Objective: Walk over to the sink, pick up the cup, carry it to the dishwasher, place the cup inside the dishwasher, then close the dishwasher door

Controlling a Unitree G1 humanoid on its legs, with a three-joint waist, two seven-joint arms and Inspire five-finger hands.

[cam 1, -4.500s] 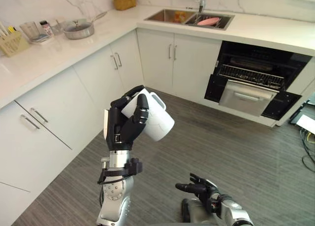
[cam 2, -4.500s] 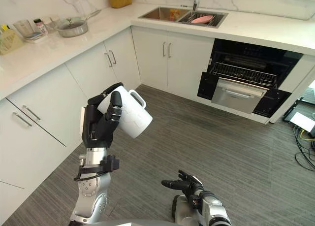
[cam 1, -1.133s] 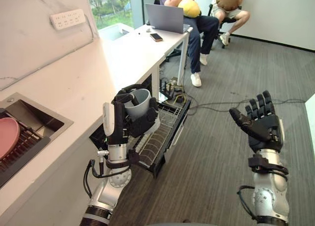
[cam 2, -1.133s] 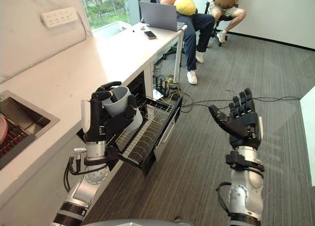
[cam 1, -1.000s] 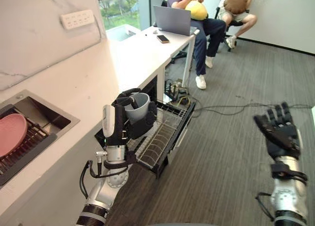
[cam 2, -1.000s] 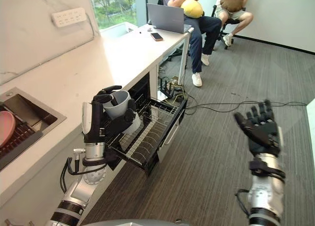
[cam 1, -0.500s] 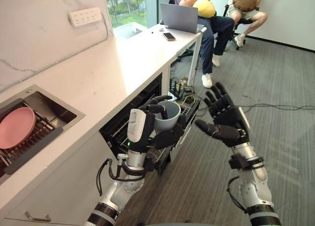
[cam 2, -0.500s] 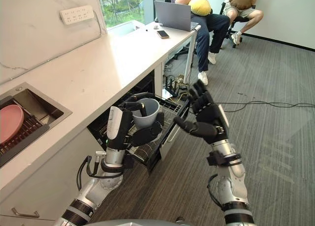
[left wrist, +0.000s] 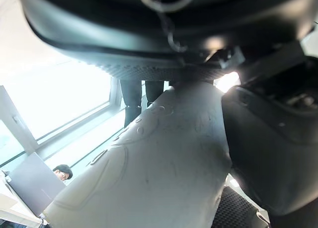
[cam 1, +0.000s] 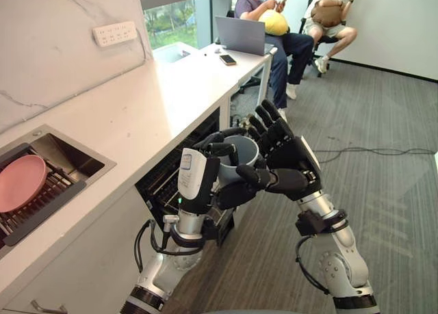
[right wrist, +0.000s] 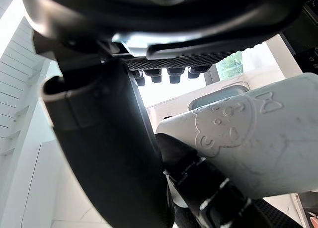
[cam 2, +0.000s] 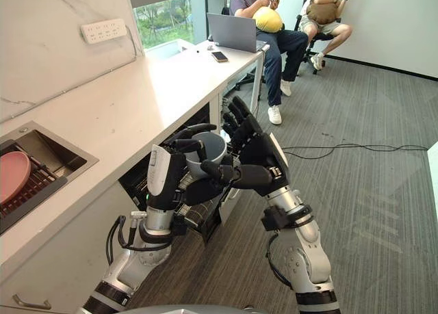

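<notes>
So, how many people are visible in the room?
2. One person sits behind the laptop at the counter's far end; the other person sits further right, beside the first. Others may be out of view.
</notes>
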